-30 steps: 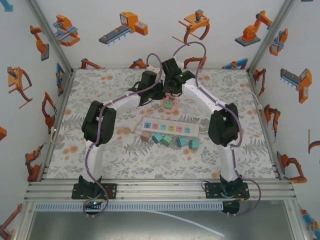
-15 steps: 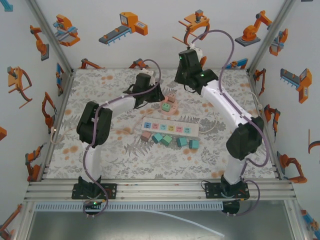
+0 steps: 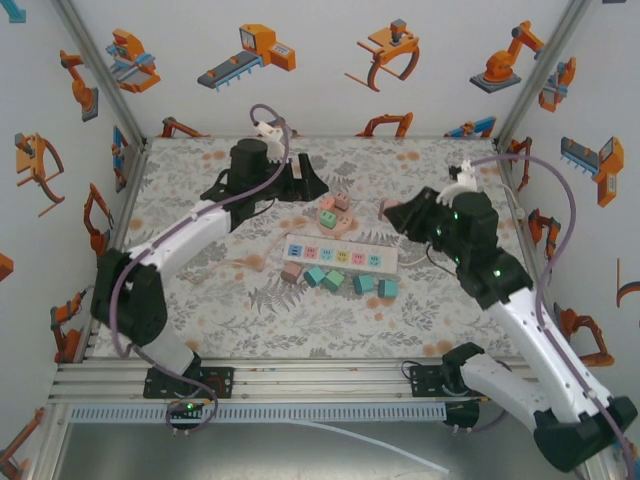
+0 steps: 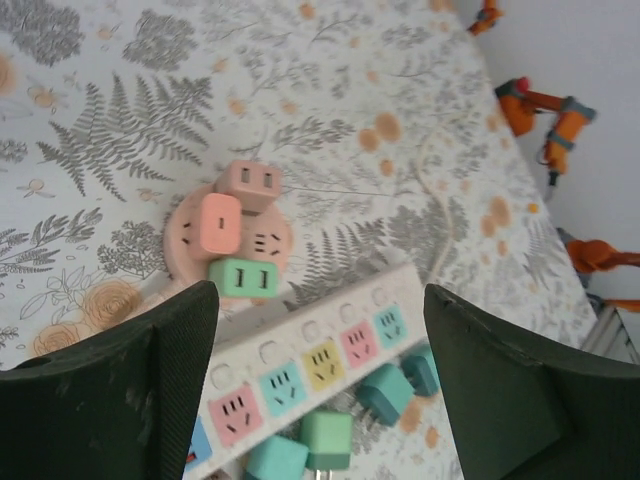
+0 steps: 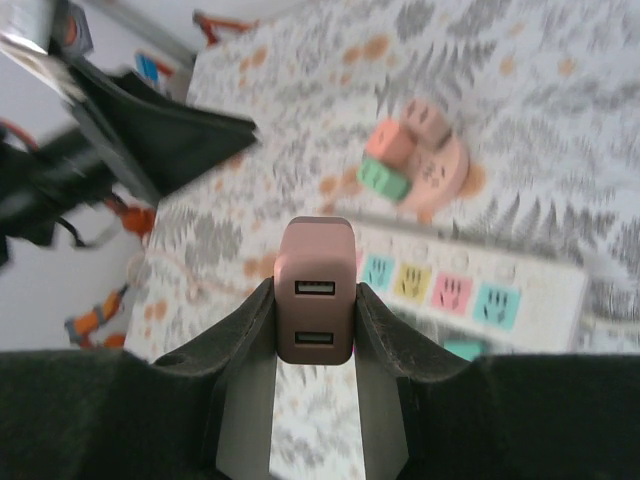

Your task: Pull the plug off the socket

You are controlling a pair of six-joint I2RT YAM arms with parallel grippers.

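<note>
My right gripper [image 5: 315,300] is shut on a dusty-pink plug [image 5: 315,290] with two USB ports, held in the air away from the sockets. In the top view this plug [image 3: 392,210] hangs to the right of the round pink socket [image 3: 335,213]. That round socket [image 4: 190,240] still carries a dusty-pink cube [image 4: 248,183], a salmon cube [image 4: 217,223] and a green cube [image 4: 243,277]. My left gripper [image 3: 305,186] stands open behind and left of the round socket with nothing between its fingers [image 4: 120,390]. A white power strip [image 3: 340,256] lies in front of it.
Several loose teal, green and pink plugs [image 3: 340,281] lie along the strip's near side. The strip's white cable [image 3: 415,255] runs off to the right. Printed enclosure walls [image 3: 590,150] stand close on the left, back and right.
Both grippers have drawn back from the round socket. The right one swung up and then out to the right with the pink plug in it. The left one opened and moved back left.
</note>
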